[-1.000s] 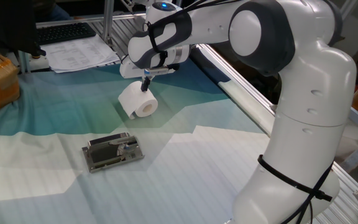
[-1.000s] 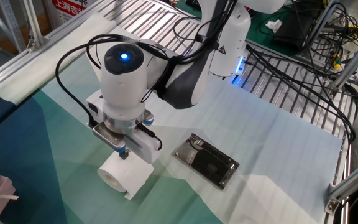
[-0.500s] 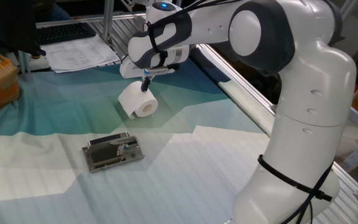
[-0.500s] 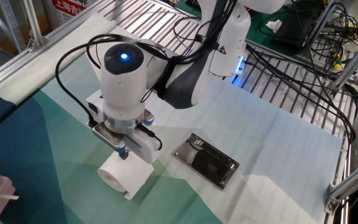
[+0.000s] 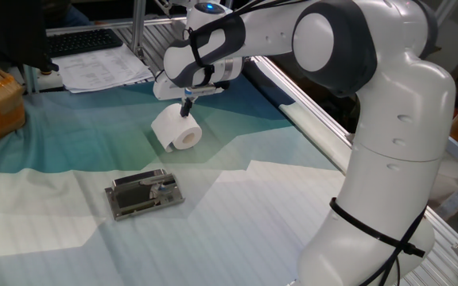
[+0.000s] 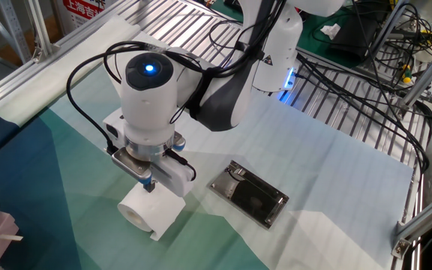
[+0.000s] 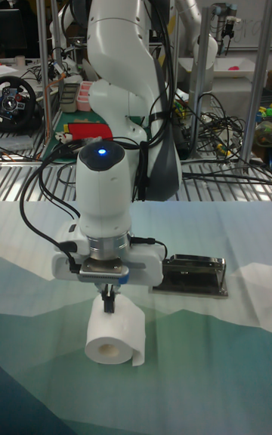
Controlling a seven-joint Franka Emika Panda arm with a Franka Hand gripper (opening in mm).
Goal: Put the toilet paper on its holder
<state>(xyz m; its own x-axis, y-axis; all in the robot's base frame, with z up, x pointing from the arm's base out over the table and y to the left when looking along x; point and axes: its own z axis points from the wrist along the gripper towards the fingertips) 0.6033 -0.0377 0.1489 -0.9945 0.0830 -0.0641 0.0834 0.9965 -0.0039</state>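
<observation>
Claw (image 7: 109, 301) atop toilet paper (image 7: 113, 334)

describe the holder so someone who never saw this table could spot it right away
Start at the big white robot arm over the cloth-covered table; its pincer is down at the toilet paper. A little apart from the roll, on the paler cloth, lies the holder. It is the only flat metal thing there: a silver-rimmed rectangle with a dark centre.

You've got a soft matt paper roll (image 5: 176, 129), a shiny metal holder (image 5: 144, 193) — and cloth (image 5: 237, 214) over the surface.
</observation>
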